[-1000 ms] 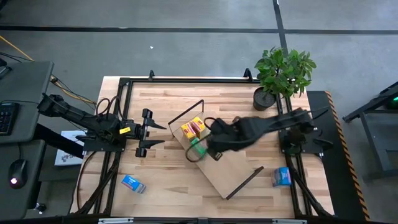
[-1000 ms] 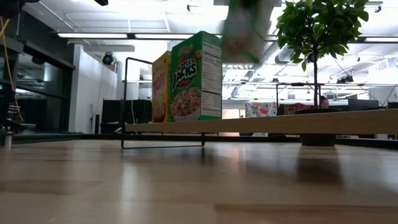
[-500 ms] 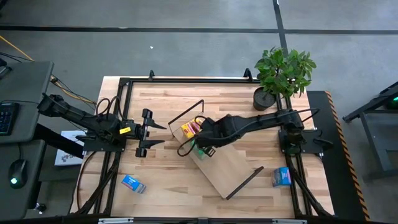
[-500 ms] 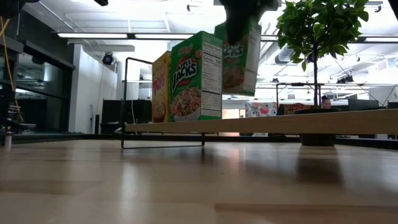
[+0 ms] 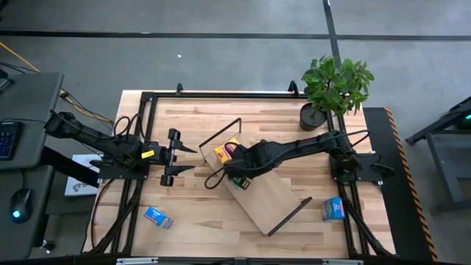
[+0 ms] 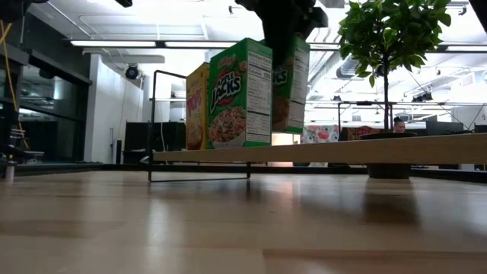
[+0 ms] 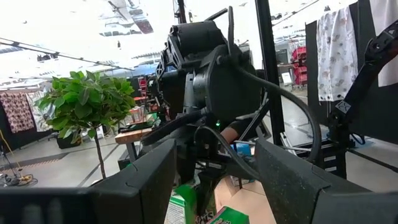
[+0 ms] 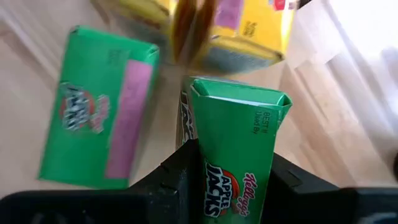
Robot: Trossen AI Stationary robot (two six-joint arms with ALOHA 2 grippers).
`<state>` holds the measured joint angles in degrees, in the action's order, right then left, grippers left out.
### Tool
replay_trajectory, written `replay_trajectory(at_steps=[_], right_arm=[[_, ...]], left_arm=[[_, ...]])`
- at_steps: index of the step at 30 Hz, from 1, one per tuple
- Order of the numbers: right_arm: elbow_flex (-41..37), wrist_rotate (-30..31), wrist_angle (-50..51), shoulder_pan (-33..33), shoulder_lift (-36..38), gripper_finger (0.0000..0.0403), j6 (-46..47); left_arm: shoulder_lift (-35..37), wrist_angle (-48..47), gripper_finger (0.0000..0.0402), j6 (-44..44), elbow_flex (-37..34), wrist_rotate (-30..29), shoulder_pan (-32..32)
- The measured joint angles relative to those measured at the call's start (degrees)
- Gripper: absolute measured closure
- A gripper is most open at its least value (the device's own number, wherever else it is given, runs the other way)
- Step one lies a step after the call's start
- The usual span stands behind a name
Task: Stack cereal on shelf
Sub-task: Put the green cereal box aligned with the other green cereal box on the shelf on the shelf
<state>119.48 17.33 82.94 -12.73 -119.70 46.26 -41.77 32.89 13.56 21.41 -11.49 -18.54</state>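
While the left jaws (image 5: 179, 155) gape, the right jaws (image 8: 231, 163) clamp an upright green box (image 8: 238, 149) above the shelf (image 5: 274, 199).

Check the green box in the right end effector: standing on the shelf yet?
No. Green box hangs upright in the right end effector, its bottom clear above the shelf.

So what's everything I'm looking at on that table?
Table: one, light wood.
Shelf: one, light-wood board with black wire ends, lying diagonally mid-table.
Yellow cereal boxes: seemingly two, standing at one end of the shelf.
Standing green box: one, on the shelf beside the yellow ones.
Held green box: one, slightly above the shelf, next to the standing one.
Blue boxes: two, on the tabletop, one left, one right.
Plant: one, green, dark pot, a right corner.
Left gripper: jaws open, waiting at the left.
Right gripper: jaws shut on the held green box.
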Motion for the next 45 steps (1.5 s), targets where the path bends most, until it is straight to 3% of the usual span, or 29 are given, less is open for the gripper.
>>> replay_trajectory(at_steps=[15, 26, 45], right_arm=[[0.0, 0.4, -0.2, 0.0, 0.0, 0.0292, 6.3], [-4.2, -1.6, -2.9, 0.8, 0.0, 0.0292, 6.4], [-4.2, -3.8, -5.3, 1.2, 0.0, 0.0288, 4.9]], left_arm=[[0.0, 0.0, 0.0194, 0.0, 0.0, 0.0, 0.0], [0.0, 0.0, 0.0194, 0.0, 0.0, 0.0, 0.0], [0.0, 0.0, 0.0194, 0.0, 0.0, 0.0, 0.0]])
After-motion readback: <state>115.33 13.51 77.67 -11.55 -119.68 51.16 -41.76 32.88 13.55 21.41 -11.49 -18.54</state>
